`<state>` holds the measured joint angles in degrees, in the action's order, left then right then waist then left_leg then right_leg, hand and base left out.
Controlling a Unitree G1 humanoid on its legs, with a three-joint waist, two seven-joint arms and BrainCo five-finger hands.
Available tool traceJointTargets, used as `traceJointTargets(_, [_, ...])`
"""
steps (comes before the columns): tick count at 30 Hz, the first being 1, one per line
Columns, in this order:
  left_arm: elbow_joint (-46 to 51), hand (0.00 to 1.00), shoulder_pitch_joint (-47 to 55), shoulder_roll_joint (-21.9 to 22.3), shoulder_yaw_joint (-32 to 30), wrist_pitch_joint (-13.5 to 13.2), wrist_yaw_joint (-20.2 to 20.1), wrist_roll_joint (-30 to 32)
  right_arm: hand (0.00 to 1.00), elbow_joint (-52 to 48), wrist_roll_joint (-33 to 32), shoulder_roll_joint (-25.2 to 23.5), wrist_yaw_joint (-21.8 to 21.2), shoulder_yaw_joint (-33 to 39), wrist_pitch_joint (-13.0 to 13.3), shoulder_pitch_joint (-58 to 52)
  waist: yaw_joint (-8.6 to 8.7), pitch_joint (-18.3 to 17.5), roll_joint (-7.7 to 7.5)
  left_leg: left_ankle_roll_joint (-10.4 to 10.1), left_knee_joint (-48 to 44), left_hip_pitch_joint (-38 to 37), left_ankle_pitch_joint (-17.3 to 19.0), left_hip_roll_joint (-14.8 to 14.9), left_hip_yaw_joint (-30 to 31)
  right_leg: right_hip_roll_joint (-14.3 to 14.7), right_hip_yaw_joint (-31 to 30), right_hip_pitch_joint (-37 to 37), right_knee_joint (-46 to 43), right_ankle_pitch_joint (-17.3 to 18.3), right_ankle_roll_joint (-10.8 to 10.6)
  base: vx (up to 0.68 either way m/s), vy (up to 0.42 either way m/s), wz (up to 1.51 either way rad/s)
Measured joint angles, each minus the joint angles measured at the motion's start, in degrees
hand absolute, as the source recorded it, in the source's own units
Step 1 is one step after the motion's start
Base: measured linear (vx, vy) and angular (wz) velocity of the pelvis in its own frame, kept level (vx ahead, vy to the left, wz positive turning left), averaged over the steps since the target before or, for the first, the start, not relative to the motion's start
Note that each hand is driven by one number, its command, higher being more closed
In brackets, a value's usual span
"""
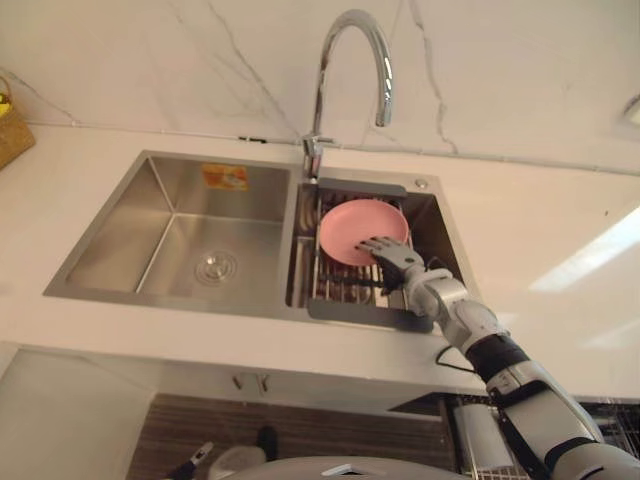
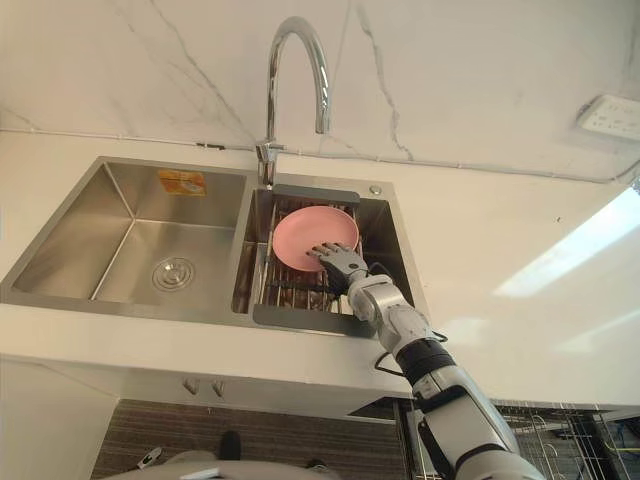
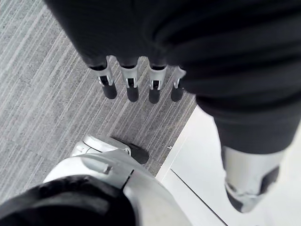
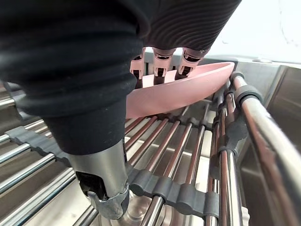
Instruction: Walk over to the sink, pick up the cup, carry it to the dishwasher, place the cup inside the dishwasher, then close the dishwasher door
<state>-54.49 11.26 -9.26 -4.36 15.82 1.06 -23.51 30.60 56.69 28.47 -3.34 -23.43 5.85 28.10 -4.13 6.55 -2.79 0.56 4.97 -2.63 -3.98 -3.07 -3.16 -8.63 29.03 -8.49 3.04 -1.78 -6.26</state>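
Note:
A shallow pink dish [image 1: 350, 228] leans tilted on the wire drying rack [image 1: 340, 290] in the sink's right basin; no other cup-like thing shows. My right hand [image 1: 405, 265] reaches in from the lower right. Its spread, straight fingers [image 2: 330, 250] lie over the dish's near rim. In the right wrist view the fingers [image 4: 160, 63] dip behind the pink rim [image 4: 183, 89] with their tips hidden, and the thumb [image 4: 101, 174] hangs apart above the rack bars. My left hand [image 3: 132, 87] hangs low over grey striped floor with straight fingers, holding nothing.
A tall chrome faucet [image 1: 345, 40] arches over the divider between the basins. The left basin [image 1: 130, 220] holds just a drain. White counter [image 1: 540, 240] surrounds the sink. A woven basket [image 1: 10, 130] stands far left. A wire dishwasher rack [image 2: 545, 425] shows below the counter, lower right.

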Motion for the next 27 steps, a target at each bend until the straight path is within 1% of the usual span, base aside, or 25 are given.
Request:
traceJointTargets(1, [0.01,0.00,-0.11,0.01,0.02,-0.01,0.01,0.01,1.00,0.33,0.07,-0.01,0.26,-0.23,-0.18,0.13,-0.24,0.00,0.00,0.15,-0.01,-0.34,-0.14,-0.01,0.14,0.00,0.06,-0.02,0.00,-0.02,-0.03,0.10,-0.008,0.06])
traceJointTargets(4, [0.00,0.00,-0.28,0.00,0.12,0.01,0.02,0.08,1.00,1.92,0.73,-1.12,1.48,-0.80,-1.34,0.94,-0.56,0.01,-0.01,0.40,-0.03,-0.63,-0.37,-0.02,0.28,0.05,0.23,-0.46,0.00,-0.02,0.04,0.07,-0.013,0.05])
traceJointTargets(7, [0.02,0.00,-0.36,0.01,0.20,-0.03,0.05,0.08,1.00,2.47,2.57,-1.35,5.09,-0.82,-2.33,1.92,-0.75,0.01,0.00,0.36,-0.03,-0.59,-0.40,-0.04,0.34,0.05,0.37,-0.47,0.00,0.00,0.04,0.01,-0.003,0.01])
traceJointTargets(9, [0.03,0.00,-0.39,0.01,0.31,-0.25,0.06,0.11,1.00,4.68,5.59,-2.28,10.82,-0.82,-2.69,1.96,-0.97,0.02,0.00,0.27,-0.01,-0.62,-0.48,-0.06,0.45,-0.01,0.45,-0.49,-0.20,0.03,0.03,0.00,0.000,0.00])
traceJointTargets(13, [0.04,0.00,-0.39,0.03,0.46,-0.83,0.05,0.15,1.00,6.86,9.08,-3.44,15.95,-0.88,-3.34,1.94,-1.00,0.45,0.07,0.14,0.01,-1.03,-0.47,-0.07,0.49,-0.16,0.44,-0.69,-0.77,0.42,0.08,-0.02,0.009,0.01])
traceJointTargets(15, [0.10,0.00,-0.39,0.04,0.52,-1.30,0.04,0.19,1.00,6.88,9.20,-3.41,18.86,-0.88,-3.48,1.93,-0.96,1.14,0.09,0.11,0.02,-1.21,-0.44,-0.07,0.60,-0.17,0.45,-0.87,-0.87,0.79,0.42,-0.06,0.026,0.02])
traceJointTargets(17, [0.09,0.00,-0.38,0.03,0.60,-1.52,0.03,0.29,1.00,6.88,10.05,-3.41,21.17,-0.88,-3.55,1.92,-0.95,1.30,0.08,0.16,0.03,-0.74,-0.40,-0.07,0.51,-0.18,0.41,-0.85,-0.85,1.03,0.07,-0.08,0.025,-0.01])
traceJointTargets(18, [0.09,0.00,-0.38,0.03,0.62,-1.58,0.03,0.45,1.00,6.88,10.24,-3.40,21.59,-0.88,-3.55,1.92,-0.93,1.30,0.08,0.34,0.03,-0.67,-0.27,-0.07,0.42,-0.19,0.41,-0.81,-0.82,1.05,0.05,-0.05,0.022,0.01])
traceJointTargets(20, [0.08,0.00,-0.38,0.04,0.75,-1.98,0.02,1.29,1.00,6.88,11.13,-3.31,23.98,-0.88,-3.56,1.83,-0.92,1.32,0.07,0.58,0.03,-0.47,-0.10,-0.10,0.20,-0.24,0.43,-0.75,-0.73,1.19,-0.16,0.00,0.000,0.00])
traceJointTargets(21, [0.08,0.00,-0.38,0.04,0.75,-1.99,0.02,1.31,1.00,6.88,11.13,-3.31,24.33,-0.88,-3.56,1.83,-0.93,1.33,0.06,0.66,0.03,-0.47,-0.05,-0.12,0.19,-0.26,0.43,-0.75,-0.74,1.20,-0.16,0.03,0.016,0.01])
traceJointTargets(23, [0.09,0.00,-0.38,0.02,0.75,-2.09,-0.07,1.51,1.00,6.84,11.18,-3.27,26.23,-0.87,-3.56,1.83,-0.99,1.33,0.03,0.51,0.02,-0.47,-0.14,-0.23,0.20,-0.36,0.42,-0.76,-0.78,1.10,-0.07,0.06,0.010,0.02])
traceJointTargets(25, [0.10,0.00,-0.39,0.03,0.77,-2.24,-0.10,1.91,1.00,6.84,11.22,-3.23,26.87,-0.86,-3.56,1.83,-1.00,1.34,0.02,0.48,0.01,-0.44,-0.07,-0.29,0.23,-0.41,0.43,-0.76,-0.77,0.96,0.02,0.02,0.002,0.01])
traceJointTargets(27, [0.10,0.00,-0.39,-0.02,1.07,-2.45,-0.15,2.42,1.00,6.83,11.32,-3.17,27.45,-0.86,-3.33,1.82,-0.98,1.33,0.01,0.77,-0.01,-0.73,-0.29,-0.32,0.29,-0.40,0.47,-0.76,-0.78,0.68,-0.37,0.00,0.000,0.00])
